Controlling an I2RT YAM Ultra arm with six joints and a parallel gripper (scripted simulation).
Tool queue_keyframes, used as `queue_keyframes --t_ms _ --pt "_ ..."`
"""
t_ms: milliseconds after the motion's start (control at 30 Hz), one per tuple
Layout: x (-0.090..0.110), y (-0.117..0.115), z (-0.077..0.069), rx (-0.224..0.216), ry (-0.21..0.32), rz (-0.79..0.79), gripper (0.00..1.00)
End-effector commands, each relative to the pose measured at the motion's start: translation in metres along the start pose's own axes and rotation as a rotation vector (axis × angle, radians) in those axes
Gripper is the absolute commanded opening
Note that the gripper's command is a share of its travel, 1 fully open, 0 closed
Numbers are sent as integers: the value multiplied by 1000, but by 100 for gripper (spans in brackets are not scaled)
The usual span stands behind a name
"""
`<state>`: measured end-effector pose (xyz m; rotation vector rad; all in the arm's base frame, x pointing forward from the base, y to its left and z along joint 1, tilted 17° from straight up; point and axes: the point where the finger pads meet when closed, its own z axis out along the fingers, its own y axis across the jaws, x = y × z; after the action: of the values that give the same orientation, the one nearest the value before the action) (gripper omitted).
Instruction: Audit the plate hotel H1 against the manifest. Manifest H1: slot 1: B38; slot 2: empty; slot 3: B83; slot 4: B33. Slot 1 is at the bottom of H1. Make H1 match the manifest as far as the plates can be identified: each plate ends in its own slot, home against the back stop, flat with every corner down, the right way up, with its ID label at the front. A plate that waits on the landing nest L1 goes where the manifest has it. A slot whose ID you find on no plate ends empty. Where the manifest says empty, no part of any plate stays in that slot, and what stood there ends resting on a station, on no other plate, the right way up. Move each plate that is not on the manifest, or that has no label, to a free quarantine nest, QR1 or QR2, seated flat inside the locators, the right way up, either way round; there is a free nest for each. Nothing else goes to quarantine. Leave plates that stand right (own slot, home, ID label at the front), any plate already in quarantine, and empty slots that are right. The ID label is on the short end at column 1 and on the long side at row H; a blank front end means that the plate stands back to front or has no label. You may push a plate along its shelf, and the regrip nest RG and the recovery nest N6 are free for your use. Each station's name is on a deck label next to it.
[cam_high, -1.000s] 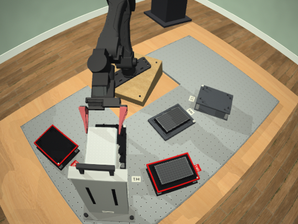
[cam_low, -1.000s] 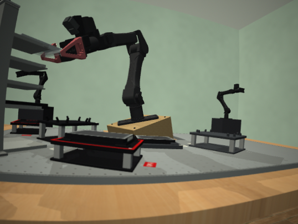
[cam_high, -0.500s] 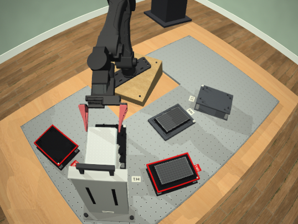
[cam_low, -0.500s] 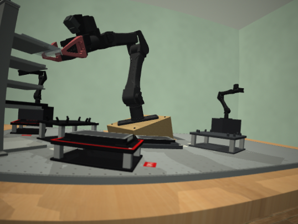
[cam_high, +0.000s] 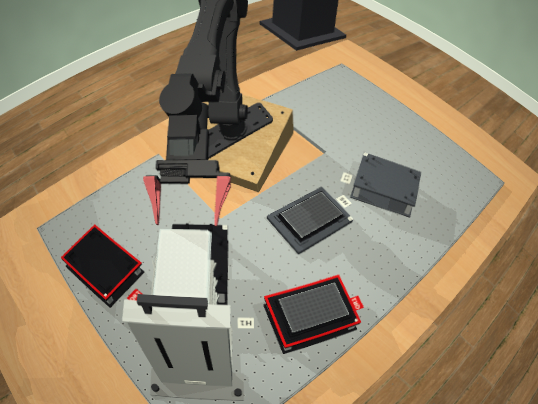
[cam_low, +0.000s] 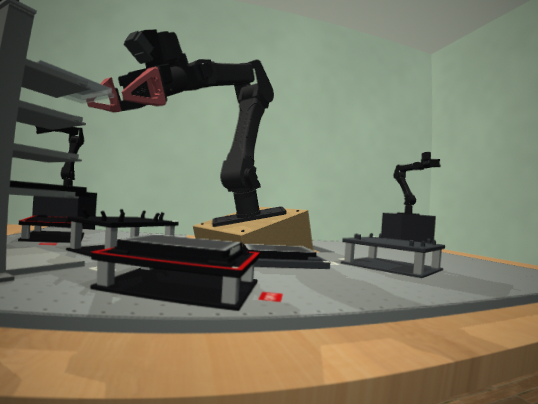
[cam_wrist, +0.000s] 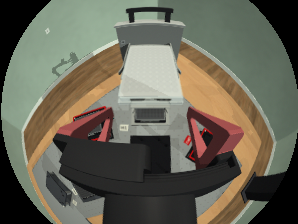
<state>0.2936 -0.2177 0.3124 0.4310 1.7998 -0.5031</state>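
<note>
The plate hotel H1 (cam_high: 186, 305) stands at the front of the deck, with its shelves at the left edge of the exterior view (cam_low: 45, 117). A pale plate (cam_high: 182, 260) lies flat in the top slot. Its front end faces my gripper and carries a dark label (cam_wrist: 149, 115). My gripper (cam_high: 186, 219) is open and empty. It hovers level with the top slot just in front of the plate, with its red fingers (cam_low: 102, 97) standing wide to either side of the plate's front end and apart from it. What is in the lower slots is mostly hidden.
A red-edged quarantine nest (cam_high: 101, 262) left of H1 is empty. The other red-edged nest (cam_high: 311, 309) on the right holds a grey plate. Another grey plate lies on a dark nest (cam_high: 310, 217) in mid-deck. An empty dark raised nest (cam_high: 386, 184) stands behind it.
</note>
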Motion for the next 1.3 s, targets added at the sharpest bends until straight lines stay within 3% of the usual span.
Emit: queue_keyframes --t_ms 0,1267 --pt "-2 0 -6 -1 -9 -2 100" --pt "25 0 -56 -1 -8 -3 100"
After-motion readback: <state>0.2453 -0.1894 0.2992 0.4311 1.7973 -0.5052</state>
